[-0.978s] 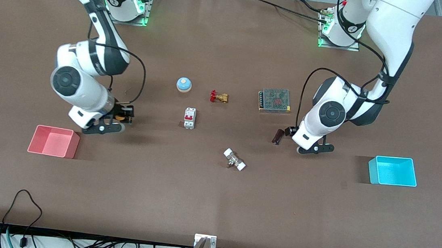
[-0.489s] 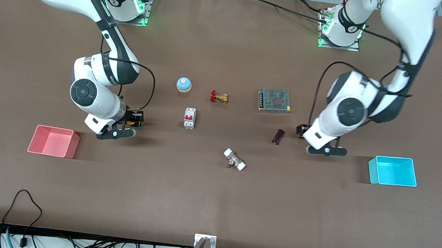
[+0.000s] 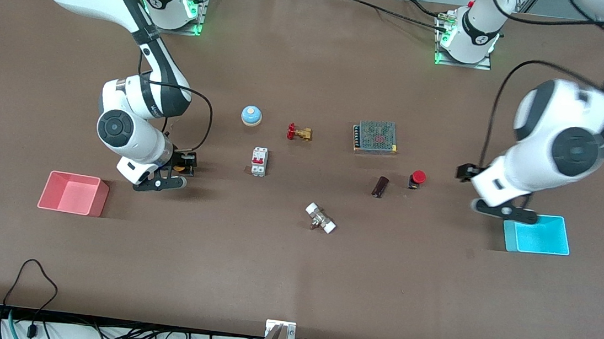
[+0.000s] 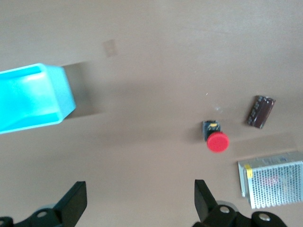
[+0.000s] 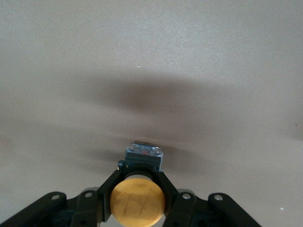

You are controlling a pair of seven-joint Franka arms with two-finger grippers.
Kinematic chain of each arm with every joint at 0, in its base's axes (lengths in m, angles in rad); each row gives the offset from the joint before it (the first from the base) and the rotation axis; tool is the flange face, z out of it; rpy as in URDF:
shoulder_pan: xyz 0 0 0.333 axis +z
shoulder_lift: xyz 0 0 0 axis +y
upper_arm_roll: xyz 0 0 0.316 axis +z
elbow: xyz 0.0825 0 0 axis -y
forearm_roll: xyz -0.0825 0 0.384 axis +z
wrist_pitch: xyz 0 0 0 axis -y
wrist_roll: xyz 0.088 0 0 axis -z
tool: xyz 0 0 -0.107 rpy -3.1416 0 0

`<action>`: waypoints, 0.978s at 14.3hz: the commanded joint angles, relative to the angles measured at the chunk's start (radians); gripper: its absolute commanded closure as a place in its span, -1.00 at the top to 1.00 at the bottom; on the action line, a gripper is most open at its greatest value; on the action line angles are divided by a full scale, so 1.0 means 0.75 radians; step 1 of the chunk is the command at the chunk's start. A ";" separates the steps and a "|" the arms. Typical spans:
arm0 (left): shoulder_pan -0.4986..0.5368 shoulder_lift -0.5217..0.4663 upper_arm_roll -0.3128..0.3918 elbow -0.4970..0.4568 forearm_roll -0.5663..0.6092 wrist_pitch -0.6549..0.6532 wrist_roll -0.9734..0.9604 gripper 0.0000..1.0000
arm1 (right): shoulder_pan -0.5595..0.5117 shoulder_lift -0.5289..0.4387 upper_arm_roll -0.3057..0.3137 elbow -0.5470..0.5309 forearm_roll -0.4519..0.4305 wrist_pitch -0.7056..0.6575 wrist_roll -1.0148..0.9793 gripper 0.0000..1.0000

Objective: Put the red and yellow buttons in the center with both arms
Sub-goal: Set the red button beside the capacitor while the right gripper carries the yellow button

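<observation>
The red button (image 3: 417,178) stands free on the brown tabletop beside a dark cylinder (image 3: 380,186); it also shows in the left wrist view (image 4: 217,139). My left gripper (image 3: 465,173) is open and empty, raised over the table between the red button and the blue bin (image 3: 537,233); its fingertips (image 4: 75,201) stand wide apart around bare table (image 4: 140,198). My right gripper (image 3: 180,164) is shut on the yellow button (image 3: 179,168), low over the table near the pink bin (image 3: 72,193). The right wrist view shows the yellow cap (image 5: 137,201) between the fingers (image 5: 108,187).
A blue dome bell (image 3: 251,115), a brass valve with a red handle (image 3: 299,132), a white circuit breaker (image 3: 259,161), a mesh power supply (image 3: 376,137) and a white-ended fitting (image 3: 320,218) lie around the middle of the table.
My left gripper has swung up and away toward the blue bin. My right gripper carried the yellow button a little toward the middle, then held still.
</observation>
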 commanded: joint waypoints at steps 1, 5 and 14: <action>0.012 0.004 -0.018 0.235 0.023 -0.253 0.022 1.00 | 0.005 0.003 0.000 -0.011 -0.011 0.019 0.024 -0.44; 0.074 0.004 -0.016 0.434 -0.069 -0.288 0.026 1.00 | 0.007 0.023 0.000 -0.007 -0.013 0.019 0.024 -0.43; 0.110 -0.079 -0.002 0.392 -0.081 -0.348 0.045 1.00 | 0.013 0.031 0.002 0.001 0.000 0.019 0.028 0.68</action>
